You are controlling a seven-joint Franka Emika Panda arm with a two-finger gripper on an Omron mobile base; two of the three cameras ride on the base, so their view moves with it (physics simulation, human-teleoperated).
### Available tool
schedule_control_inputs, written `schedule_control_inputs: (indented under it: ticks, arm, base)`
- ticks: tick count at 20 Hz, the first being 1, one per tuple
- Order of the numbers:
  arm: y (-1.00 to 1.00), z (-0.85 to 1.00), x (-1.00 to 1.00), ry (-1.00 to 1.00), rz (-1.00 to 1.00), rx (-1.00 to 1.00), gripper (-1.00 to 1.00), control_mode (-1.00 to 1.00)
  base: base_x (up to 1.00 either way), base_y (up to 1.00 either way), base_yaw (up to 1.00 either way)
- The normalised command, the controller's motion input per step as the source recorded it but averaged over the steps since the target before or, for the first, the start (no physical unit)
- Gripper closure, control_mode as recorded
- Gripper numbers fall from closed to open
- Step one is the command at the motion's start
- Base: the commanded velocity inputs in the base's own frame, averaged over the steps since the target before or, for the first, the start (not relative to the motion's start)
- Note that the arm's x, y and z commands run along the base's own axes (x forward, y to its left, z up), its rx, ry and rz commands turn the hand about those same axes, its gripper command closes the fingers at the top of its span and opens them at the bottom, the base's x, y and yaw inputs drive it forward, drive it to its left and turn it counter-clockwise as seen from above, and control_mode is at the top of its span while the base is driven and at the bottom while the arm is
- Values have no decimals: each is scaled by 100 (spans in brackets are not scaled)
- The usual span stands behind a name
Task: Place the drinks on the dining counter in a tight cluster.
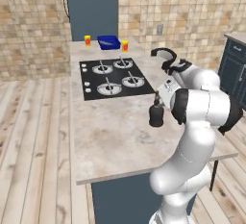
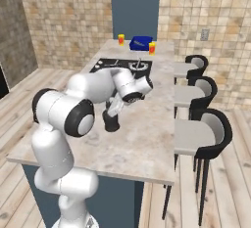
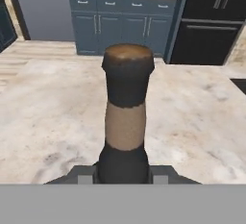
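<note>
Gripper [image 3: 123, 172] is clamped on the black bottle [image 1: 156, 115], which stands upright on the dining counter [image 1: 110, 141] just below the cooktop [image 1: 113, 78]; transport step, next likely release beside the other drinks.

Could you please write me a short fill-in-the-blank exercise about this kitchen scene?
1. The gripper is shut on the black ____.
2. The bottle stands on the counter in front of the ____.
3. Between the two small jars at the counter's far end sits a ____ bowl.
4. Along one side of the counter stand ____ stools.

Missing words: bottle; cooktop; blue; three
</note>
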Motion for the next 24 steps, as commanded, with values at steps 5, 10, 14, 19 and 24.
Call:
schedule_control_inputs:
  ticks: [5, 10, 14, 19, 24]
  arm:
    - [0, -46, -12, -21, 0, 0, 100, -100]
    - [1, -42, 6, -5, 0, 0, 100, -100]
    - [0, -18, 20, 0, 0, 0, 100, -100]
    - [0, -2, 0, 0, 0, 7, 100, -100]
    - [0, 0, 0, -1, 0, 17, 100, -100]
  base:
    - [0, 0, 0]
    - [0, 0, 0]
    - [0, 0, 0]
    - [0, 0, 0]
    - [0, 0, 0]
